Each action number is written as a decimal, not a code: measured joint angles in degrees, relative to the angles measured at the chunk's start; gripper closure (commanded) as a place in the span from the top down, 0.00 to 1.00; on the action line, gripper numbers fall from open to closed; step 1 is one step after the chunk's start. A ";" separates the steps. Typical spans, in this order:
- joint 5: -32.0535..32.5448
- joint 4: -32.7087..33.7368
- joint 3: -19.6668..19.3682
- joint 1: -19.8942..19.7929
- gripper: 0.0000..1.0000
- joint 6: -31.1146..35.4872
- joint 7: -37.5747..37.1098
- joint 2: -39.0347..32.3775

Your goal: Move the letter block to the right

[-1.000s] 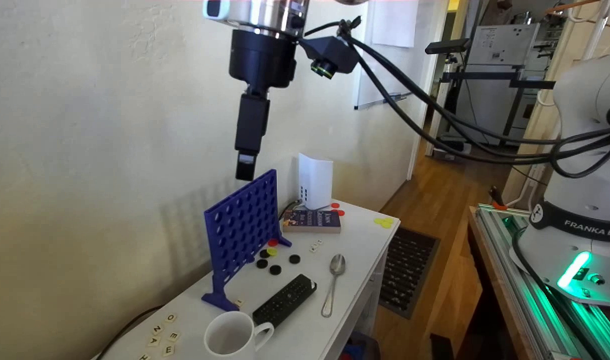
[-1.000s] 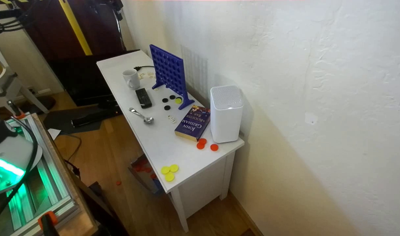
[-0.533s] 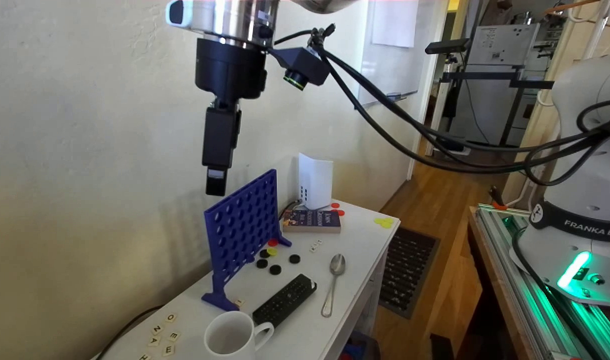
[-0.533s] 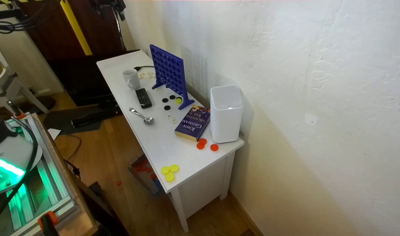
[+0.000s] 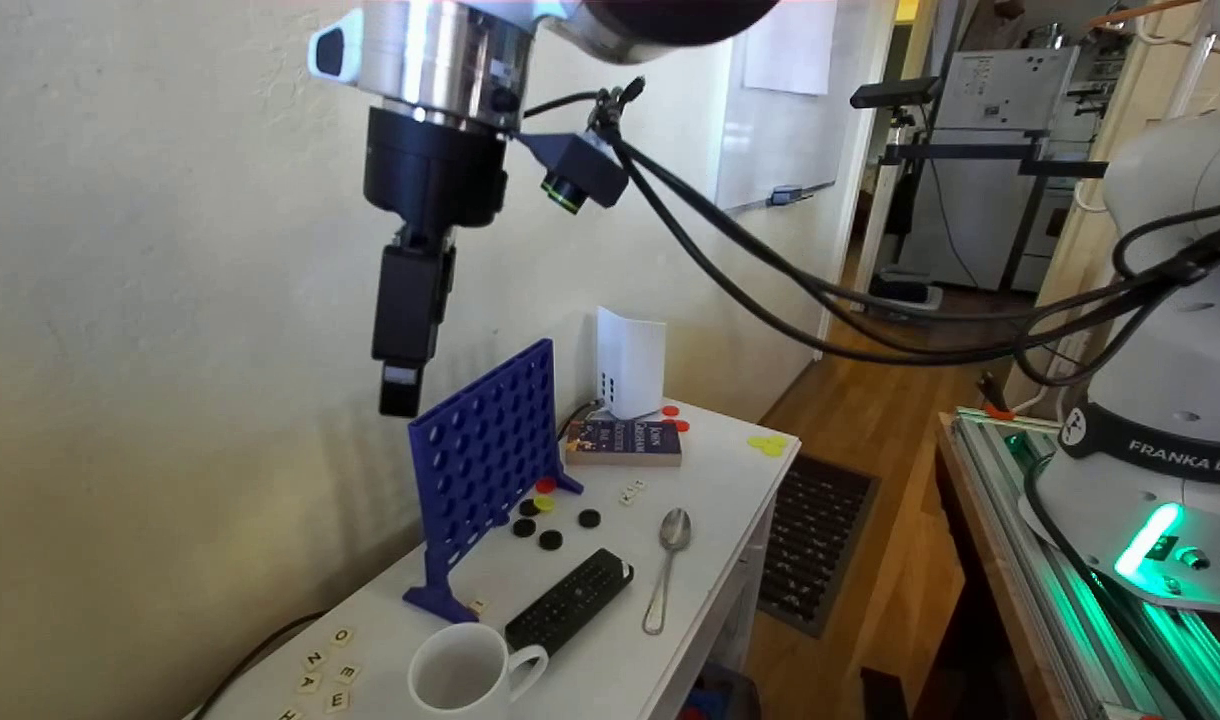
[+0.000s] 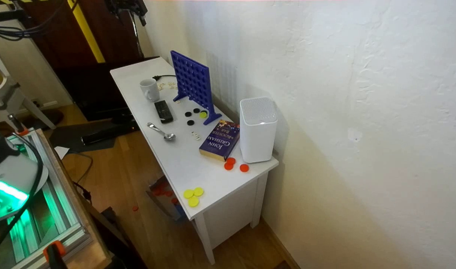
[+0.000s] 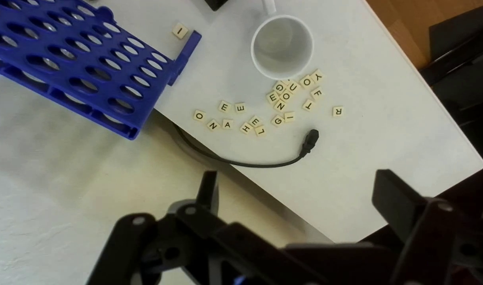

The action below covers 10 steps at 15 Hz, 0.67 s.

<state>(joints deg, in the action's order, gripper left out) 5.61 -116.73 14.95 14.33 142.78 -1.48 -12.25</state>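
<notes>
Gripper [image 7: 297,190]: released; its fingers [image 7: 396,200] stand wide apart in the wrist view, with nothing held. In an exterior view it has slid left and lower over the last second, less so in the latter half. It hangs high, touching nothing.
Cable [image 7: 261,165]: curls between the fingers and the tiles [image 7: 280,105] in the wrist view; a low sweep could catch it.
Tiles: a loose group, flat on the table [image 7: 384,158]; those in an exterior view lie where they did a second ago. The task's block is presumably a lettered tile, but which one I cannot tell.
R tile [image 7: 337,111]: at the group's edge, clear of its neighbours, so probably easier to pinch.
Mug [image 7: 283,47]: upright, just beside the tiles; whether it touches any is hidden.
Rack [image 7: 64,73]: a second ago the gripper showed above it in an exterior view; now it shows left of the top corner, so the tile group seems the aim.
I tile [image 7: 180,30]: alone, near the rack's foot.
Far tiles [image 5: 632,491]: a short row between spoon [image 5: 673,530] and book [image 5: 624,443]; letters too small to read surely.
Table: nothing shifted on it, so this looks like approach only; lowering over one tile should follow.
</notes>
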 measured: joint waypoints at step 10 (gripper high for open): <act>1.06 13.46 -0.51 3.43 1.00 3.96 8.79 -19.95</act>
<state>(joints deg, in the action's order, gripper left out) 6.67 -103.27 14.44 17.76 146.75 7.31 -32.20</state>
